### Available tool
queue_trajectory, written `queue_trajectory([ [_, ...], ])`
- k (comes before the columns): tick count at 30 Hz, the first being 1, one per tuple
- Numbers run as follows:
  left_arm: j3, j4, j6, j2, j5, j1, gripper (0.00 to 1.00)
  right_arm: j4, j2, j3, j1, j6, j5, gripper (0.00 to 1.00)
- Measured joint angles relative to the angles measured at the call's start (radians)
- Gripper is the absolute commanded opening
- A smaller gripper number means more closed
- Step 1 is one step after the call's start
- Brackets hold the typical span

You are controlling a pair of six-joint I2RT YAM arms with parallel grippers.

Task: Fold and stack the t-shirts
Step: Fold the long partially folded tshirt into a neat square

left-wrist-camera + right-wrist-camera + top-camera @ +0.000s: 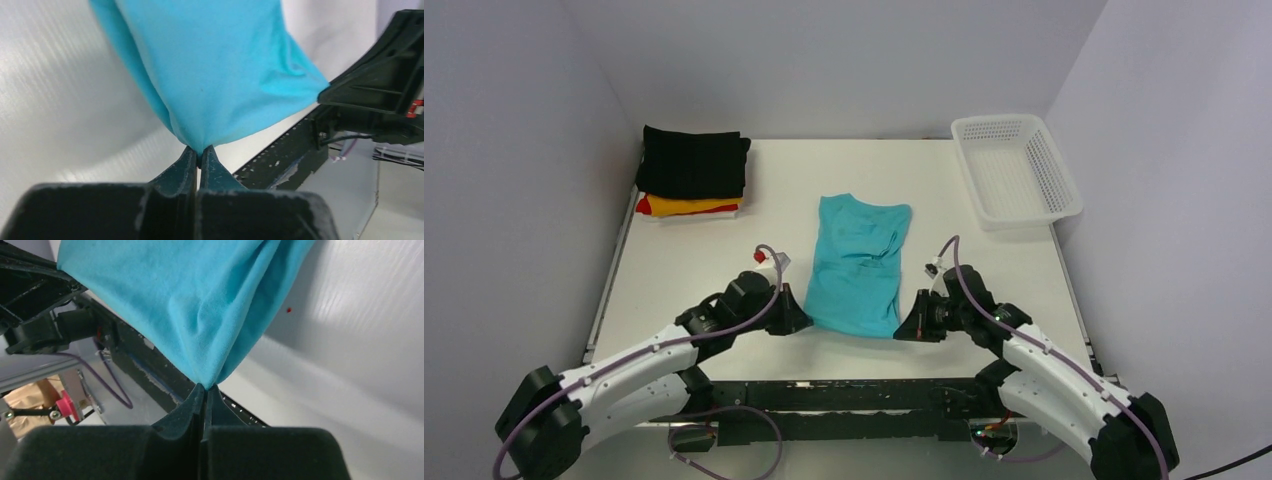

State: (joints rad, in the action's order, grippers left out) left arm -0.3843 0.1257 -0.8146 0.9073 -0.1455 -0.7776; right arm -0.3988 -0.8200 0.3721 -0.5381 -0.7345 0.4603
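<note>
A teal t-shirt (859, 262) lies folded lengthwise in the middle of the table. My left gripper (798, 322) is shut on its near left corner; in the left wrist view the teal t-shirt (215, 70) rises from my pinched left gripper (201, 154). My right gripper (906, 329) is shut on its near right corner; in the right wrist view the teal t-shirt (200, 300) rises from my right gripper (205, 388). A stack of folded shirts sits at the back left: black (694, 162) on top, yellow-orange (692, 206) under it, a red edge (643, 206) showing.
A white mesh basket (1015, 169) stands at the back right. Grey walls close in the table on the left, back and right. The black frame rail (844, 392) runs along the near edge between the arm bases.
</note>
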Motion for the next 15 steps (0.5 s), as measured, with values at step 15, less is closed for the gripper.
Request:
queue_trajectory([
  [15,-0.265,0.04,0.098,0.097,0.148,0.057,0.0,-0.082,-0.078,0.306,0.072,0.039,-0.164,0.0],
])
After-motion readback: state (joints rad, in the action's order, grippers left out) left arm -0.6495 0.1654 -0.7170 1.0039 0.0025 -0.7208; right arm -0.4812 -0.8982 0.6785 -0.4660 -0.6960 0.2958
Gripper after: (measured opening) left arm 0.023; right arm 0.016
